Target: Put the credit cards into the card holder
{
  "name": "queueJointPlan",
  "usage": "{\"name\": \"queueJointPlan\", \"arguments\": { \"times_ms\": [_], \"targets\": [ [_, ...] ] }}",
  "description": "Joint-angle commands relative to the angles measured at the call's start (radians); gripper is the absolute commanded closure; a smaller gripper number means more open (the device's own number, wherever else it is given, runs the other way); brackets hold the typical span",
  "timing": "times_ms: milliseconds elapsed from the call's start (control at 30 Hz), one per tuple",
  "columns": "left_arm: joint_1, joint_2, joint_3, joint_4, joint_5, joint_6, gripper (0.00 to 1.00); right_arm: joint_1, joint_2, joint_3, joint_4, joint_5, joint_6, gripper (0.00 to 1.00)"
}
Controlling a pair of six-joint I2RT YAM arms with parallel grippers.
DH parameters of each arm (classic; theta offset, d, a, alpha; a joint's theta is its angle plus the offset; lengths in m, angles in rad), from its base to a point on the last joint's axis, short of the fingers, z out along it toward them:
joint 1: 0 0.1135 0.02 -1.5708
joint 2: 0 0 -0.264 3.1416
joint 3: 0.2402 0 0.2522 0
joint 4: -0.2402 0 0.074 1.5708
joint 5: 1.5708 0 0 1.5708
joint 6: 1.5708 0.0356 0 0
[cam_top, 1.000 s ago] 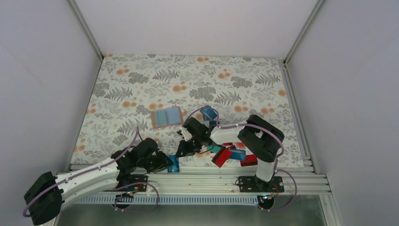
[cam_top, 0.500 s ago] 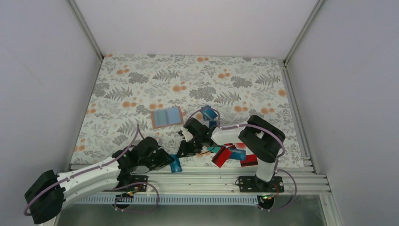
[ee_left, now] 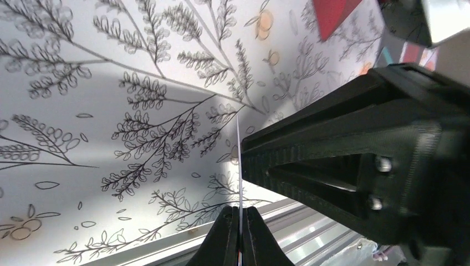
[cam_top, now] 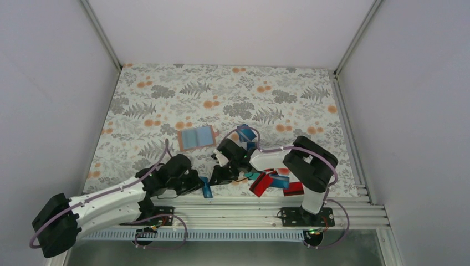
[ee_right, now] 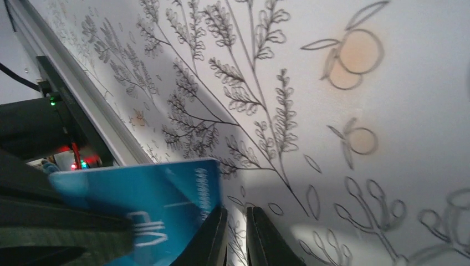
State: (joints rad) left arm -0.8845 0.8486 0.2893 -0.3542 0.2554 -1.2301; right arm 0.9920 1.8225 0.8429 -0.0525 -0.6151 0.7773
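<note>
Blue card [ee_right: 149, 208]: glossy, with pale printed marks on its face; the letters sit at a steep slant and cannot be read.
Left gripper [ee_left: 240, 239]: pressed together on the blue card, which shows edge-on as a thin line rising between the two fingers, at the near edge of the table.
Right gripper [ee_right: 235, 238]: fingers drawn together with only a sliver between them and nothing seen in it; the tips are low over the cloth, just beside the blue card.
Card holder [cam_top: 181, 142]: tan sleeve lying flat near the table's middle, its two pale blue pockets covering most of it; well apart from both grippers.
Loose cards [cam_top: 259, 184]: red, teal and blue ones heaped under the right arm, which hides part of the heap; one more blue lies beyond the right wrist.
Tablecloth [cam_top: 166, 94]: white, printed with grey ferns and orange fruit; no wording on it.
In the way: the right gripper's black body fills the right side of the left wrist view.
Rail [cam_top: 238, 202]: ribbed aluminium along the near edge, just below the held card.
</note>
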Motion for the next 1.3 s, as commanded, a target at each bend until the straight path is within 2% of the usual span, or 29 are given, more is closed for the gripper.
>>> {"name": "queueJointPlan", "arguments": {
  "times_ms": [0,133,300,433,600,800,1000,1267],
  "targets": [
    [0.041,-0.025,0.099,-0.135,-0.067,0.080,0.97,-0.033,-0.032,0.016,-0.164,0.104,-0.028,0.89],
    [0.140,0.020,0.240,-0.234,-0.080,0.239,0.98,-0.094,-0.087,0.061,-0.213,0.094,-0.066,0.86],
    [0.308,0.203,0.446,-0.277,-0.046,0.465,0.98,-0.191,-0.110,0.157,-0.283,0.052,-0.126,0.83],
    [0.465,0.351,0.591,-0.258,0.026,0.599,0.98,-0.265,-0.065,0.279,-0.336,0.012,-0.177,0.83],
    [0.592,0.523,0.728,-0.253,0.101,0.722,0.98,-0.310,0.034,0.433,-0.367,-0.078,-0.218,0.83],
    [0.692,0.648,0.774,-0.190,0.214,0.825,0.98,-0.322,0.210,0.686,-0.461,-0.140,-0.256,0.82],
    [0.808,0.704,0.727,-0.106,0.321,0.880,0.98,-0.355,0.360,0.846,-0.505,-0.134,-0.222,0.82],
    [0.852,0.739,0.675,-0.019,0.422,0.911,0.98,-0.399,0.464,0.892,-0.550,-0.119,-0.221,0.83]
  ]
}}
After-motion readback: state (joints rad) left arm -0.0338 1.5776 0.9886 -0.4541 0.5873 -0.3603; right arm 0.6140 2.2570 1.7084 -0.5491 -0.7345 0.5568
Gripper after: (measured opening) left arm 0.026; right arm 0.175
